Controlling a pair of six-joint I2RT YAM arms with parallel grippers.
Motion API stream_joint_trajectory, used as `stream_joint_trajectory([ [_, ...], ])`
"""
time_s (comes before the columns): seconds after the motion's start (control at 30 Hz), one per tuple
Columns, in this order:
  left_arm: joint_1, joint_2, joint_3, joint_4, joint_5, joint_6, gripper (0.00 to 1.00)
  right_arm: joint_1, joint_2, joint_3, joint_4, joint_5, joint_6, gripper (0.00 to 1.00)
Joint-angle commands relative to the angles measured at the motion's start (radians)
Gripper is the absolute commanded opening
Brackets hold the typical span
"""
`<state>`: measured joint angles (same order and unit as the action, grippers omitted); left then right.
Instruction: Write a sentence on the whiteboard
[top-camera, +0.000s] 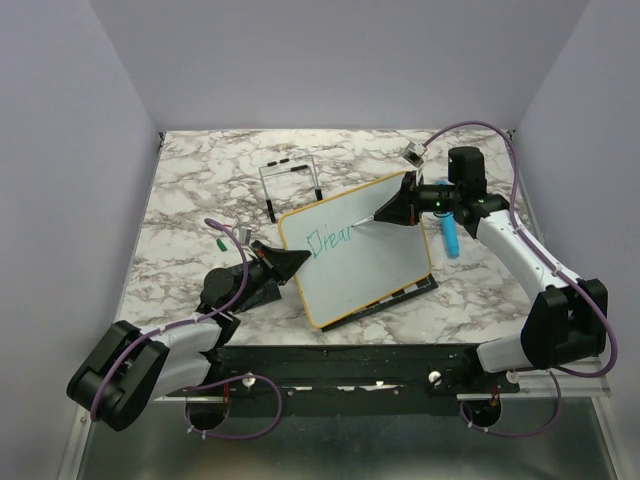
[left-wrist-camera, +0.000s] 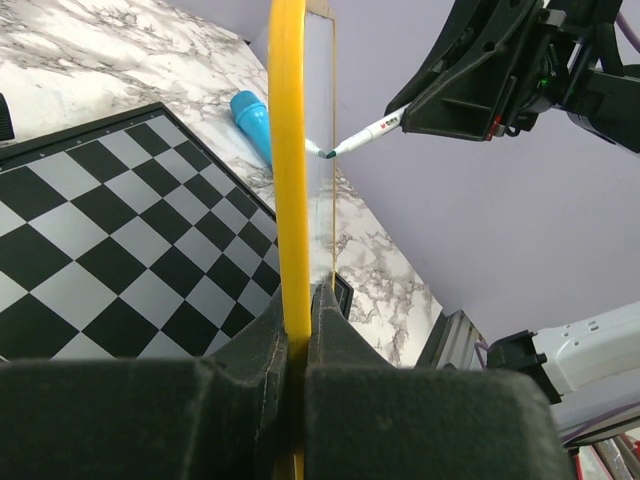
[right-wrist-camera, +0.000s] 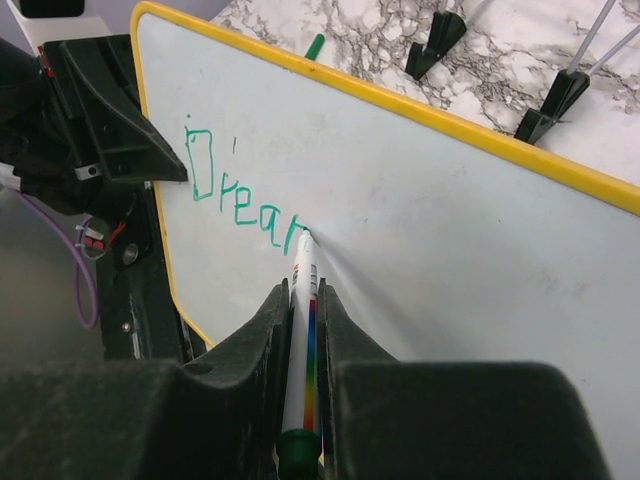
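Light, stiff whiteboard (top-camera: 375, 265), probably tippy.
Left gripper (top-camera: 298, 261) pinches its frame edge; right gripper (top-camera: 385, 212) pinches the marker (right-wrist-camera: 303, 272) touching its face.

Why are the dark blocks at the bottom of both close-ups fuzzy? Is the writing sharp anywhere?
Left wrist view: the left gripper sits close to the lens and blurs; the chessboard is crisp. Right wrist view: the right gripper is soft, yet the writing on the whiteboard is sharp. Top external view: evenly lit, writing small.
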<state>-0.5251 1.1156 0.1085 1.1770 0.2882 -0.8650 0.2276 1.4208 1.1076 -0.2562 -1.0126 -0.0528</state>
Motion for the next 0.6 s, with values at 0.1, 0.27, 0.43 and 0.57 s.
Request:
stream_joint_trajectory([
  [0.1, -0.004, 0.010, -0.003, -0.054, 0.037, 0.124, 0.00, -0.007, -0.006, -0.038, -0.046, -0.014, -0.059, 0.01],
  [0.27, -0.004, 0.023, -0.003, -0.040, 0.039, 0.119, 0.00, -0.008, -0.017, -0.065, -0.066, -0.018, -0.082, 0.00],
  [0.43, -0.006, 0.024, -0.003, -0.037, 0.039, 0.118, 0.00, -0.007, -0.011, -0.039, -0.063, -0.018, -0.075, 0.01],
  [0.57, -0.004, 0.024, -0.003, -0.037, 0.042, 0.116, 0.00, -0.007, -0.002, 0.001, -0.049, -0.012, -0.052, 0.01],
])
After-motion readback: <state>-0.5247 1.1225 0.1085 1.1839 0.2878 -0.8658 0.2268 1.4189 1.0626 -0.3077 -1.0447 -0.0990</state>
